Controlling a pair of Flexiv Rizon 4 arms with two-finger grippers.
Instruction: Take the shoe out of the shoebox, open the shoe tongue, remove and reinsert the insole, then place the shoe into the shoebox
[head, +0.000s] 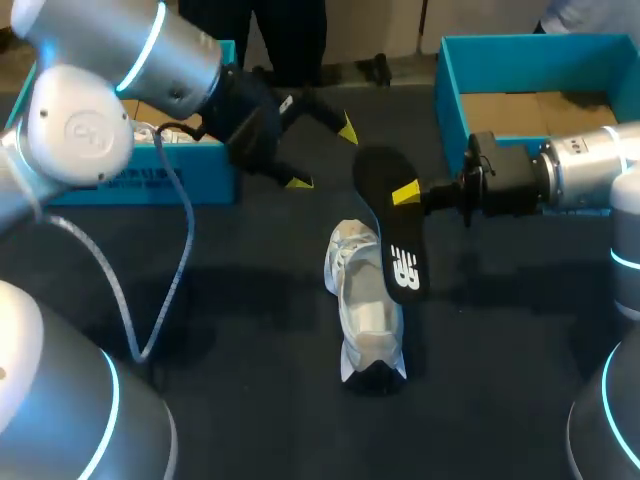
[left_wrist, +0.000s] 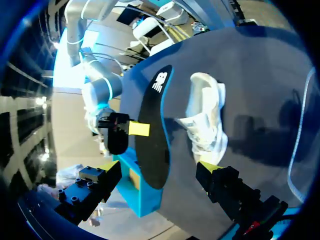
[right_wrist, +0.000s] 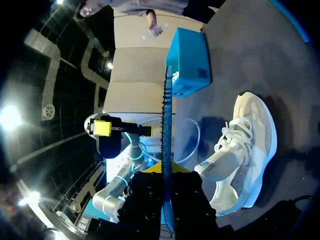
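Dark tabletop (head: 250, 300) bears a white lace-up sneaker (head: 365, 315) at its middle. Just above it, the right gripper (head: 405, 193) is clamped on a flat black insole (head: 392, 240). The left gripper (head: 322, 156) hangs nearby, fingers spread, touching nothing. An open teal cardboard shoebox (head: 450, 95) sits at the far right corner.

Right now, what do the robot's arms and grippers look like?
The left arm and right arm are rounded silver-grey with glowing cyan rings. A grey cable hangs off the left arm. The left gripper and right gripper are black with yellow fingertips.
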